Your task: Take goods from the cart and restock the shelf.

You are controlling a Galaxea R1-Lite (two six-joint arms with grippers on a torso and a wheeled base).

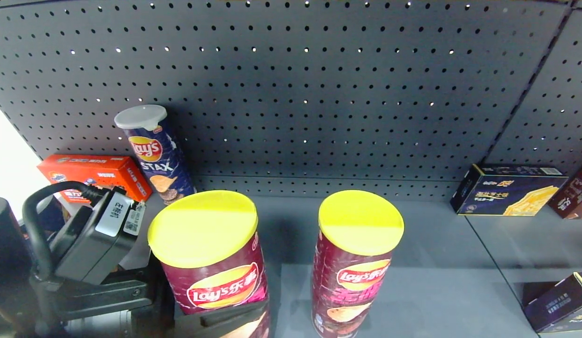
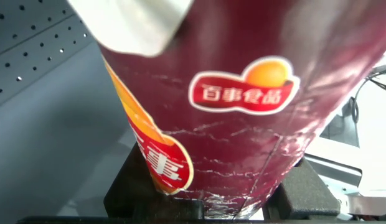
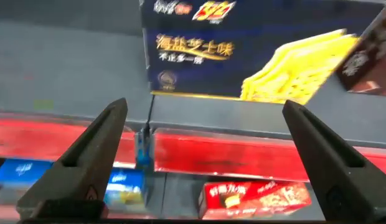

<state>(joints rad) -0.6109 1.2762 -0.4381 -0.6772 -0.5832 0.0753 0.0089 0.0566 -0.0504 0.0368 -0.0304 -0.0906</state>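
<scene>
Item 1. Maroon cardboard cylinder canister with a smooth round yellow plastic lid (image 1: 354, 263), glossy printed wrap. It stands upright and free on the flat grey metal shelf (image 1: 436, 263). This free canister is the landmark for all other entries.

Item 2. Second maroon canister with a yellow lid (image 1: 211, 263), same shape and finish, just left of the landmark and apart from it. It is upright, and its base is hidden. The left gripper (image 2: 221, 202), black matt plastic, has its jaws clamped on the lower body, one on each side.

Item 3. Right gripper (image 3: 205, 106), two dark tapered wedge-shaped fingers. The jaws are spread wide with nothing between them.

Item 4. Navy blue slim cylinder can with a pale translucent lid (image 1: 155, 159), behind and left of the landmark, against the grey perforated pegboard panel (image 1: 319, 94).

Item 5. Orange-red flat cardboard box (image 1: 96, 176), far left of the landmark, beside the navy can.

Item 6. Navy rectangular carton with yellow print (image 1: 507, 190), standing on its long edge behind and right of the landmark. A dark maroon box (image 1: 577, 192) sits just beyond it.

Item 7. Dark purple carton with gold edging (image 1: 556, 303), right of the landmark and nearer the front edge.

Item 8. Red glossy edge strip (image 3: 243, 158), running along the shelf front below the navy carton.
</scene>
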